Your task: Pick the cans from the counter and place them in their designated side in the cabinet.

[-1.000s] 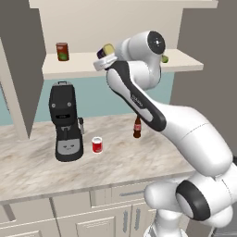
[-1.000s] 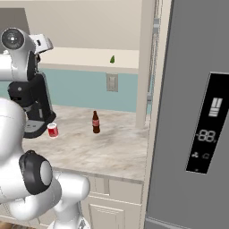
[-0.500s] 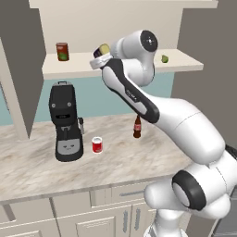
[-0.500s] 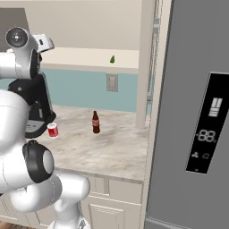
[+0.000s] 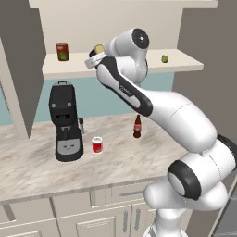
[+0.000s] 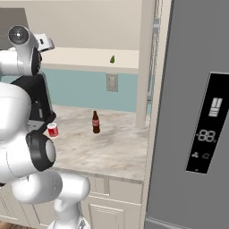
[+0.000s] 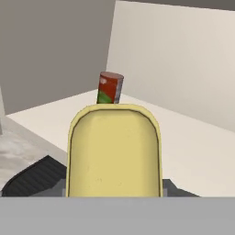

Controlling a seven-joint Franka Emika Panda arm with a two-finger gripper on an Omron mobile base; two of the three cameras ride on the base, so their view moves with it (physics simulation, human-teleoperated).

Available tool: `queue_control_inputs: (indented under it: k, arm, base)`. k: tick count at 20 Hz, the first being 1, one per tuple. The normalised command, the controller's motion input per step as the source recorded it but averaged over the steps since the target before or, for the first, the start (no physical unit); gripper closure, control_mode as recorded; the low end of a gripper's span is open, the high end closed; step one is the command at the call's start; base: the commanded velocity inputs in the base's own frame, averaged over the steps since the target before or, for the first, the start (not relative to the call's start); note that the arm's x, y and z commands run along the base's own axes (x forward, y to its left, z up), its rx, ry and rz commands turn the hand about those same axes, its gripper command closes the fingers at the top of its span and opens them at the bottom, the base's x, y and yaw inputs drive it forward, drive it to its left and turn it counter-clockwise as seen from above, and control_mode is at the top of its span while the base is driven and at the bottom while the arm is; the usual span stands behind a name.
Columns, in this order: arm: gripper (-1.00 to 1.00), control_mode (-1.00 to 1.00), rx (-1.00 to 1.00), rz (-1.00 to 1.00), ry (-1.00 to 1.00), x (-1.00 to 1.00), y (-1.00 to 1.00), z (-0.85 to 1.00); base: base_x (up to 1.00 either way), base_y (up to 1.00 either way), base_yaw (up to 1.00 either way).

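My gripper (image 5: 94, 59) is shut on the dark blue can, whose yellow top (image 5: 98, 48) shows at the front edge of the cabinet shelf (image 5: 185, 60). In the hand view that yellow top (image 7: 114, 151) fills the foreground and hides the fingertips, with the pale shelf board (image 7: 193, 147) behind it. In the right base view the gripper (image 6: 44, 43) sits at the upper left. The bright red can (image 5: 97, 144) with a white band stands upright on the counter (image 5: 120, 162), right of the coffee machine; the right base view shows this red can (image 6: 53, 129) too.
A dark red can with a green mark (image 5: 62, 51) (image 7: 110, 88) stands on the shelf's left part. A small green fruit (image 5: 164, 59) lies on its right part. A black coffee machine (image 5: 66, 122) and a brown bottle (image 5: 137, 127) stand on the counter. A grey fridge (image 6: 197, 112) is at the right.
The hand has moved a little to the left along the shelf's front edge with the blue can still in it. Everything on the counter has stayed put.
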Motion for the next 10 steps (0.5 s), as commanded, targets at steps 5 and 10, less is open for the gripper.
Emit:
queue_control_inputs:
  k: [5, 10]
  arm:
    - [1.00, -1.00, 0.00, 0.00, 0.00, 0.23, 0.13, -0.09]
    - [1.00, -1.00, 0.00, 0.00, 0.00, 0.26, 0.11, -0.10]
  base:
    - [0.00, 0.00, 0.00]
    - [0.00, 0.00, 0.00]
